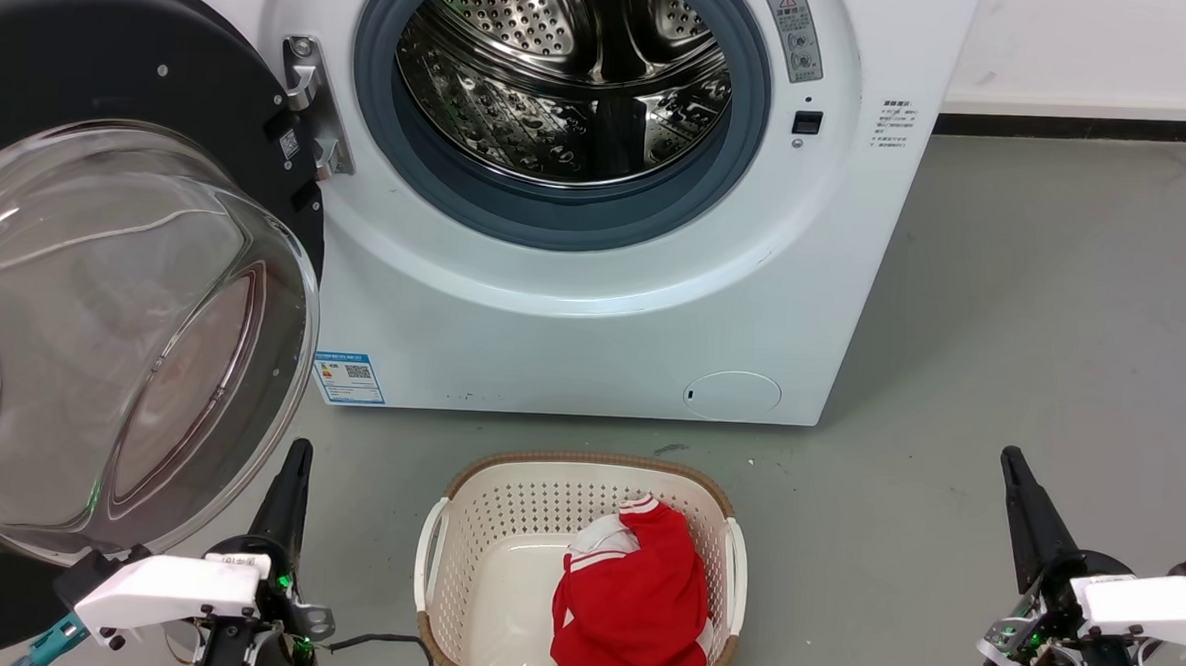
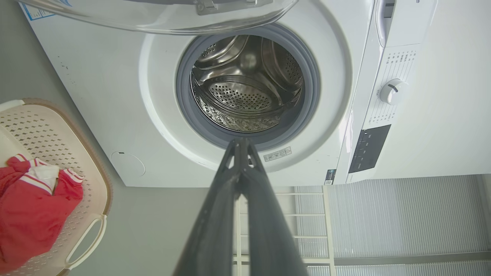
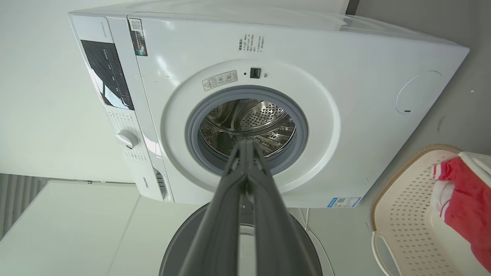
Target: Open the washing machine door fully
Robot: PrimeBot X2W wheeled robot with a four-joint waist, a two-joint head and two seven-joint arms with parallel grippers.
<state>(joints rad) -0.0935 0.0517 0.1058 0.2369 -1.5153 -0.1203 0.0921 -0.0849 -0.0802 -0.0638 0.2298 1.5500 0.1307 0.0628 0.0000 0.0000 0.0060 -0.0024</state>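
Found left gripper (image 1: 297, 452) at lower left of head view, two long dark fingers pressed together along their length, gripping nothing, tips pointed toward the washing machine (image 1: 573, 342). Noted it just beside the lower edge of the washing machine door (image 1: 123, 333); confirmed a gap to the glass from the left wrist view. Found right gripper (image 1: 1012, 463) at lower right, fingers likewise pressed together, gripping nothing, well apart from machine and door, over grey floor (image 1: 1004, 321).

Listed washing machine door as swung out to the left in head view on its metal hinge (image 1: 308, 100), inner face turned toward the camera: glossy black rim, clear bulging glass bowl. Could not tell whether swung to its limit.

Listed mouth of machine as uncovered: grey-blue rubber ring (image 1: 558, 226) around perforated steel drum (image 1: 563, 92).

Listed white dial (image 2: 393, 91) and dark control panel (image 2: 368, 147) on the upper front. Listed blue label (image 1: 349, 377) at lower left corner of the front and round cover (image 1: 732, 394) at lower right.

Listed cream perforated laundry basket (image 1: 440, 557) with brown rim, standing on the floor near the machine front, between the two grippers. Listed red and white garment (image 1: 631, 605) lying inside it, toward the right half.
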